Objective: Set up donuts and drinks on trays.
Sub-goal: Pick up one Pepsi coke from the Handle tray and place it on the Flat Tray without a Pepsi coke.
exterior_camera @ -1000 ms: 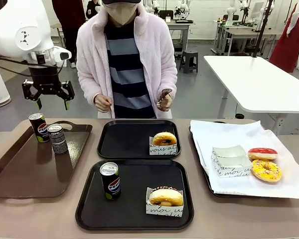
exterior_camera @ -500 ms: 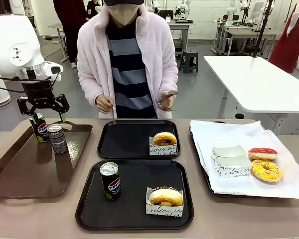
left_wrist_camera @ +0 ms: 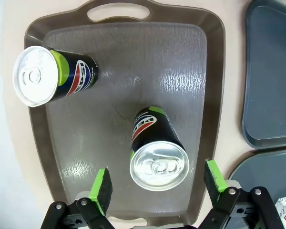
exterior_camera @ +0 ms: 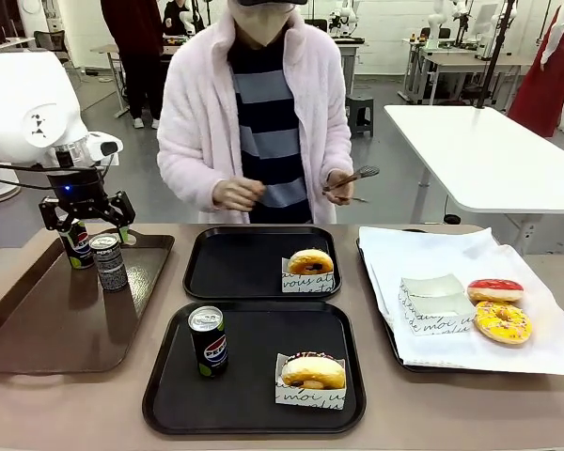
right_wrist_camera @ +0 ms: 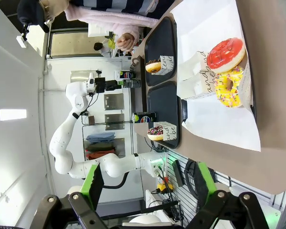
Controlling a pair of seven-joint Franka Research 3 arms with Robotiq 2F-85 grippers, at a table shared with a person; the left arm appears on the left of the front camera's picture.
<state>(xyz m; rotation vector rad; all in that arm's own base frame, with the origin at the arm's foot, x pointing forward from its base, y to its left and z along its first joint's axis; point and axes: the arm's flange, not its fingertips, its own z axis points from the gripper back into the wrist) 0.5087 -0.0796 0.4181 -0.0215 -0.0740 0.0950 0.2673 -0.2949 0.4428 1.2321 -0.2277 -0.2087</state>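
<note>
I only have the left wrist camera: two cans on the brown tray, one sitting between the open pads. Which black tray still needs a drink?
Observer: The far black tray. It holds one sleeved donut and no can.
Operator: And the near one?
Observer: The near black tray already has a Pepsi can standing left of its chocolate-topped donut.
Operator: Is the person reaching in?
Observer: No. The person's hand holding the tongs is raised at waist height, not over either tray.
</note>
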